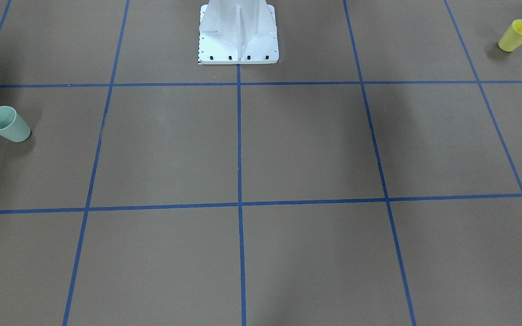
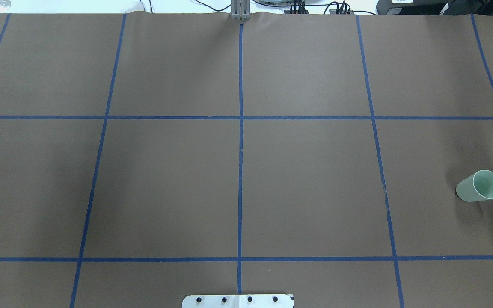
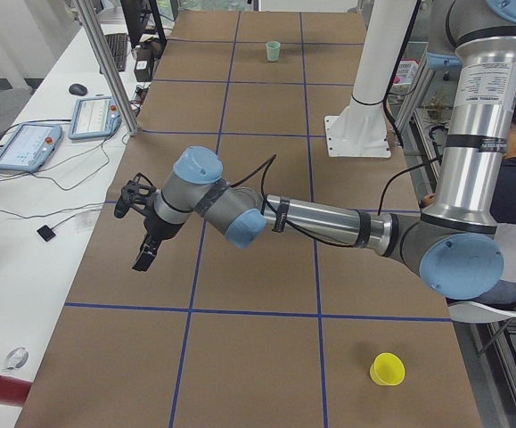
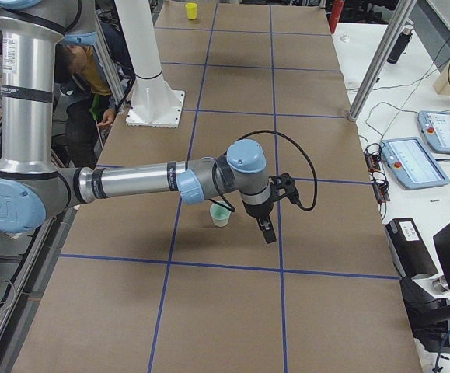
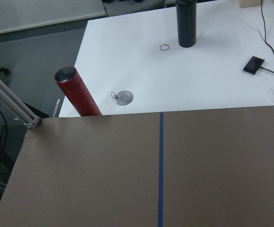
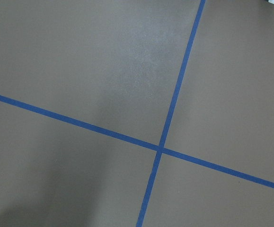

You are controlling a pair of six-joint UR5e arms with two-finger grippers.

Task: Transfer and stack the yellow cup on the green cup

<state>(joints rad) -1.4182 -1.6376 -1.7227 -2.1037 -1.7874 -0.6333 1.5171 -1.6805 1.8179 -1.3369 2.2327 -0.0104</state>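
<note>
The yellow cup (image 1: 516, 35) stands upright on the brown table near the robot's left side; it also shows in the exterior left view (image 3: 387, 368) and far off in the exterior right view (image 4: 191, 10). The green cup (image 1: 7, 123) stands upright on the robot's right side (image 2: 480, 186) (image 4: 221, 214) (image 3: 274, 51). My left gripper (image 3: 140, 260) hangs over the table's far side, well away from the yellow cup. My right gripper (image 4: 267, 233) hangs high over the table, well away from the green cup. Both grippers show only in side views, so I cannot tell whether they are open or shut.
The white robot pedestal (image 1: 238, 40) stands at the table's robot side. A red bottle (image 5: 77, 94) and a black bottle (image 5: 186, 23) stand on the white bench past the table's end. Control tablets (image 4: 411, 159) and metal posts (image 3: 106, 62) line the operators' side.
</note>
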